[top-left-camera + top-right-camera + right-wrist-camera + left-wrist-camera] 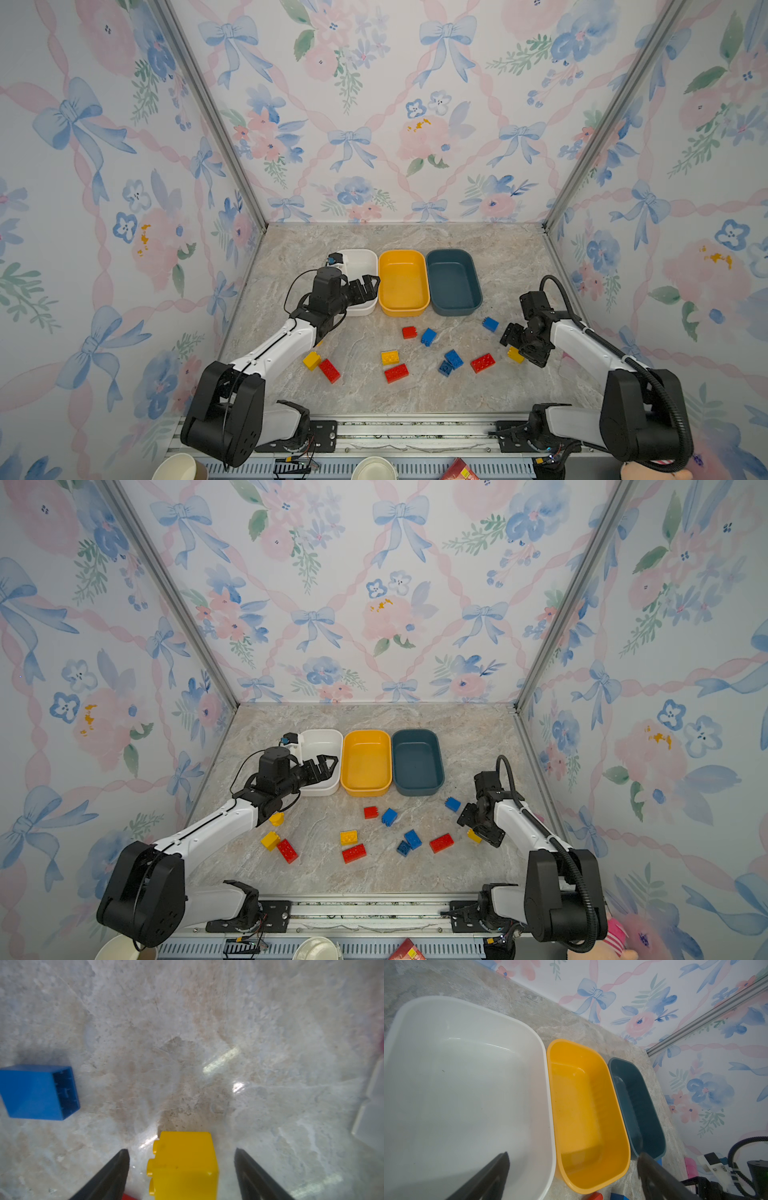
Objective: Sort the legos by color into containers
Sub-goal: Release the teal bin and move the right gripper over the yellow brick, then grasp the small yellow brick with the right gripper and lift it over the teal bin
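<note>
Three containers stand in a row at the back: white, yellow-orange and teal, all empty in the left wrist view. My left gripper hovers open over the white tub's right rim, holding nothing. Several red, blue and yellow legos lie loose on the marble in front, among them a red one and a blue one. My right gripper is low at the right, open, its fingers either side of a yellow lego with gaps on both sides. That lego rests on the table.
Floral walls close in the back and both sides. Paper cups, a red packet and a pink plush sit beyond the front rail. A yellow lego lies partly under my left arm.
</note>
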